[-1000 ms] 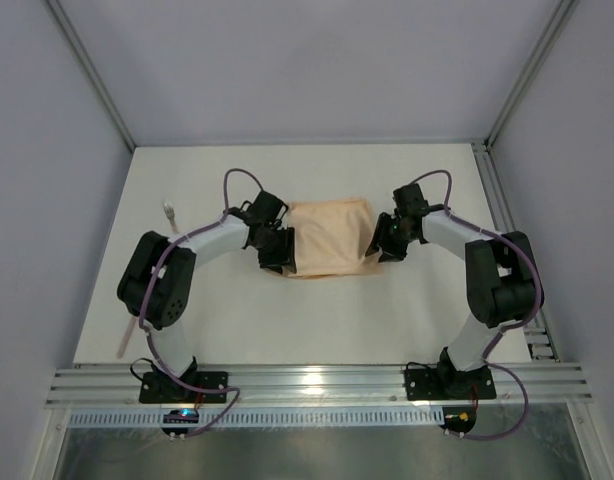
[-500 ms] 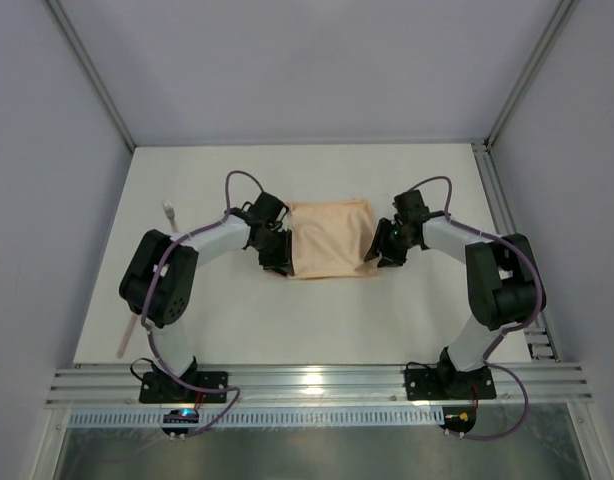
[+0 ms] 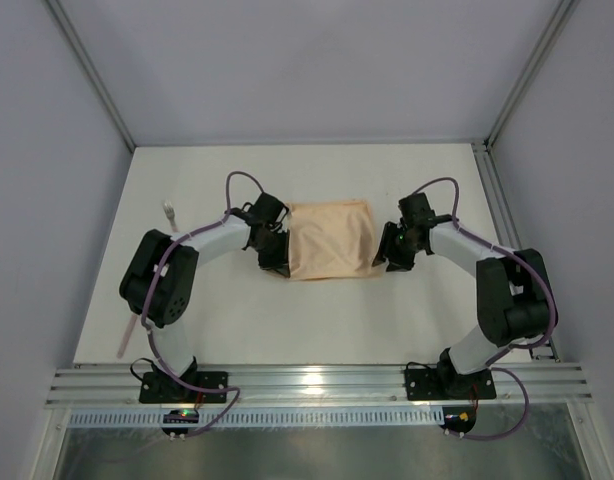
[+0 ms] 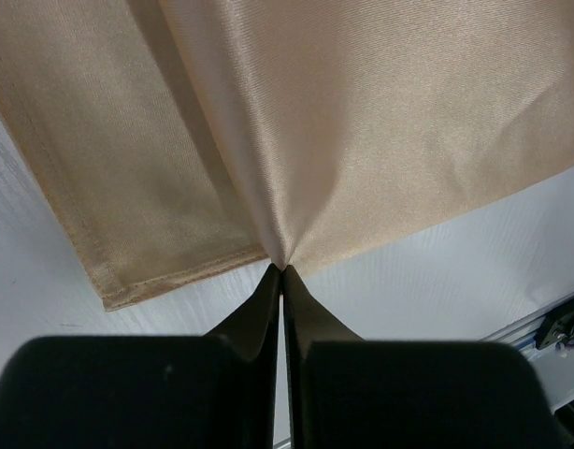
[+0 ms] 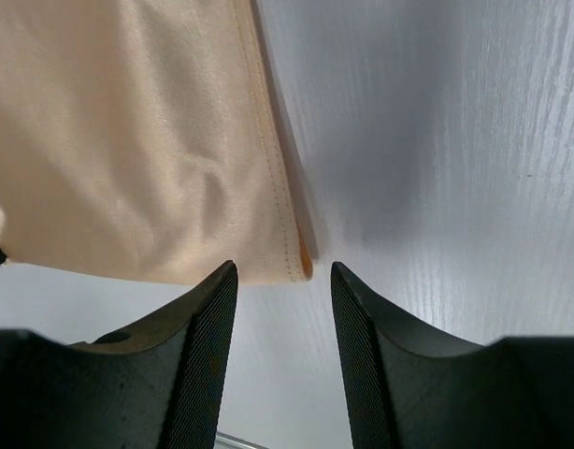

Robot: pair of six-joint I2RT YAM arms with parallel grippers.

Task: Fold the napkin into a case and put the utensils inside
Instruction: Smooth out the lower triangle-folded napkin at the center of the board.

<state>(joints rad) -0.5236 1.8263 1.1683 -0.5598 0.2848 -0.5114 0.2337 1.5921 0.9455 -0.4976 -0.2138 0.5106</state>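
The peach-orange napkin (image 3: 332, 240) lies folded as a flat rectangle in the middle of the table. My left gripper (image 3: 278, 264) is at its near left corner, shut on a pinch of the cloth's near edge (image 4: 283, 253); a lower layer with a stitched hem (image 4: 156, 281) lies flat on the left. My right gripper (image 3: 388, 259) is open and empty, its jaws either side of the napkin's near right corner (image 5: 292, 257) and just short of it. A utensil's whitish head (image 3: 169, 211) and a pale pink handle (image 3: 123, 338) show at the far left, partly hidden by my left arm.
Grey walls and metal posts enclose the white table (image 3: 317, 320). A metal rail (image 3: 317, 385) runs along the near edge by the arm bases. A slotted strip (image 3: 507, 210) lines the right edge.
My right gripper has drawn back to the right, off the napkin's right edge, and that side now lies flatter. My left gripper has stayed put and has just closed on the cloth.
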